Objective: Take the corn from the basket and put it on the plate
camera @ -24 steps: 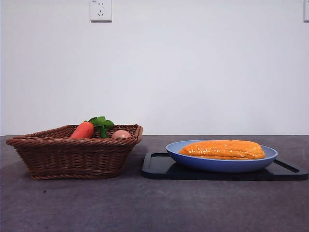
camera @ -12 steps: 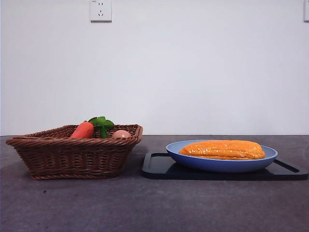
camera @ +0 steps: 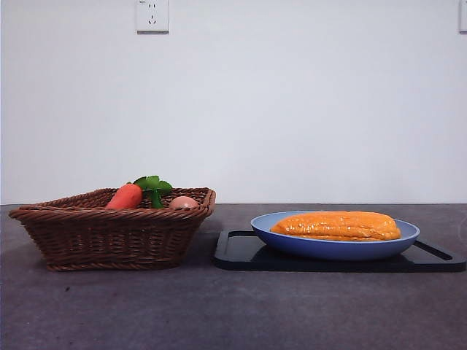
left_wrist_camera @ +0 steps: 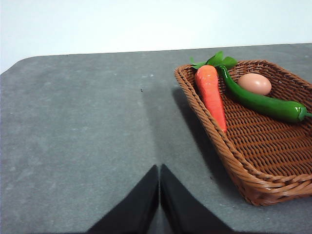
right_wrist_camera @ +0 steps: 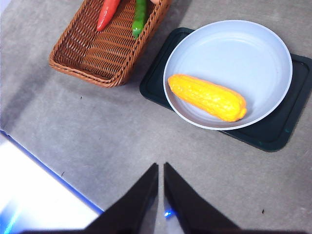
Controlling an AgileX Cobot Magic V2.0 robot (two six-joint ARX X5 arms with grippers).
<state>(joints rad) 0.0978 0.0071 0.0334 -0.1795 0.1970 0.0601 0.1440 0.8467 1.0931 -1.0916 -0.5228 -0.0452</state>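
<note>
The left gripper (left_wrist_camera: pixel 159 195) has its two black jaws pressed together, holding nothing, above bare grey table (left_wrist_camera: pixel 83 126) just beside the basket (left_wrist_camera: pixel 253 146). The right gripper (right_wrist_camera: pixel 160 195) is likewise closed and empty, high over the table and well apart from the plate (right_wrist_camera: pixel 229 58).

The corn (camera: pixel 336 225) lies flat on the light-blue plate, which sits on a black tray (camera: pixel 241 251) just beside the basket. In the basket remain a carrot (left_wrist_camera: pixel 211 95), an egg (left_wrist_camera: pixel 254 83) and a long green pepper (left_wrist_camera: pixel 263 103).

No readable writing shows anywhere; a white wall socket (camera: pixel 152 15) bears only tiny, illegible marks.

The front view shows neither gripper and hides the pepper behind the basket's rim; the wrist views reveal it. Only the right wrist view shows the corn lying diagonally toward one side of the plate, leaving much of it bare
</note>
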